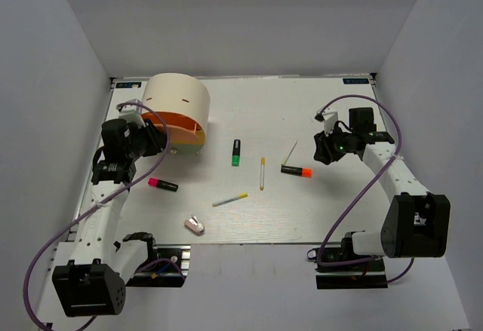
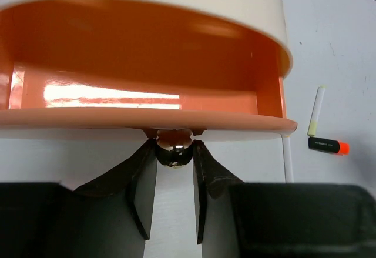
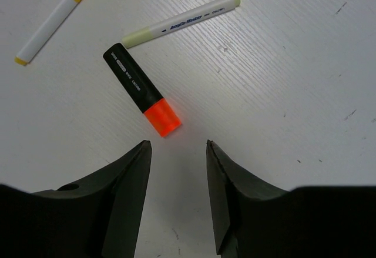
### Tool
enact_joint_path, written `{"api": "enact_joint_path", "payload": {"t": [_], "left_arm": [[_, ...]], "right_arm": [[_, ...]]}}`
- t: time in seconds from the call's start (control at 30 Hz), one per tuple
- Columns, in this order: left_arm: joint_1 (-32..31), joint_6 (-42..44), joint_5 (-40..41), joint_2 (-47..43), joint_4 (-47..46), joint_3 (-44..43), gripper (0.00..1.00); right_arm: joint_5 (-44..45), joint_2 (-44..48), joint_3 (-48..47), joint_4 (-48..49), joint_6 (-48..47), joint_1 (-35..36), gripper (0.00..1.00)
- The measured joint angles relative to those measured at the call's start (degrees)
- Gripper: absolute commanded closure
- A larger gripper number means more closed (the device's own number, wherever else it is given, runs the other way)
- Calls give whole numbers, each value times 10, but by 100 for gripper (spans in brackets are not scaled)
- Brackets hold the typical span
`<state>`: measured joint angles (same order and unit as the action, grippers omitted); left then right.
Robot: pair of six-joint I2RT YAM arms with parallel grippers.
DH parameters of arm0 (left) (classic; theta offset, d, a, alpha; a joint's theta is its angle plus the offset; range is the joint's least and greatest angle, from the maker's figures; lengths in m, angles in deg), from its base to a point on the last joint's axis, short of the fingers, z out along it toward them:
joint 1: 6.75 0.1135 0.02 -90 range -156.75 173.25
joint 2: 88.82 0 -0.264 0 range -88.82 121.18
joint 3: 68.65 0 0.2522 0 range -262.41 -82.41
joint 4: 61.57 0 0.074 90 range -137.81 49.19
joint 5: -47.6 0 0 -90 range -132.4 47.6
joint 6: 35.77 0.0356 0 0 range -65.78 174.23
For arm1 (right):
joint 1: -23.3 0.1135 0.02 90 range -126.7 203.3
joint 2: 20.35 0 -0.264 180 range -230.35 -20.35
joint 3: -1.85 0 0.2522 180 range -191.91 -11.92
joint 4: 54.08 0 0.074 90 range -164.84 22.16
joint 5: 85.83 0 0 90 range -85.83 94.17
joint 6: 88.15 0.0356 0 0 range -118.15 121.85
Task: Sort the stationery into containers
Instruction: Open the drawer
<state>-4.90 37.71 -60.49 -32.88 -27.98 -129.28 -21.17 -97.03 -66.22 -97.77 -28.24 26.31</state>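
Nearest the bases, at seven o'clock off the centre of the table (image 1: 339, 210): pink-white eraser (image 1: 195, 225), likely soft and light. Farther, at nine o'clock: pink-capped marker (image 1: 163, 185). Near centre: thin yellow-tipped pen (image 1: 230, 200) and green-capped marker (image 1: 236, 152). At three o'clock: orange-capped marker (image 3: 143, 98), lying flat, cap end at five o'clock in the right wrist view, just ahead of right gripper (image 3: 177, 149), partly open and holding nothing. Probably light, rigid, smooth plastic, apt to roll; best pinched across the black barrel at mid-length. Farthest, at ten o'clock: cream box (image 1: 177, 99), orange drawer (image 2: 141, 119) pulled out, left gripper (image 2: 174, 152) clamped on the round knob (image 2: 174, 143).
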Motion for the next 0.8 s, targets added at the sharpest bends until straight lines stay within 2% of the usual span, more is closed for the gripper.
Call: {"api": "enact_joint_path", "payload": {"t": [0.17,0.2,0.23,0.37,0.5,0.8], "left_arm": [[0,-1,0,-33,5,22,56],[0,-1,0,-35,6,23,47],[0,-1,-3,-35,7,23,34],[-1,-6,-11,-35,20,25,17],[-1,-7,-13,-37,29,25,9],[-1,-7,-9,-113,82,25,7]], "right_arm": [[-19,-10,-4,-7,-7,0,33],[-23,-12,-7,-10,-8,0,33],[-31,-16,-13,-17,-12,1,30],[-69,-42,-50,-43,-16,4,29],[-96,-83,-94,-63,-7,20,29],[-62,-192,-198,-76,79,128,29]]}}
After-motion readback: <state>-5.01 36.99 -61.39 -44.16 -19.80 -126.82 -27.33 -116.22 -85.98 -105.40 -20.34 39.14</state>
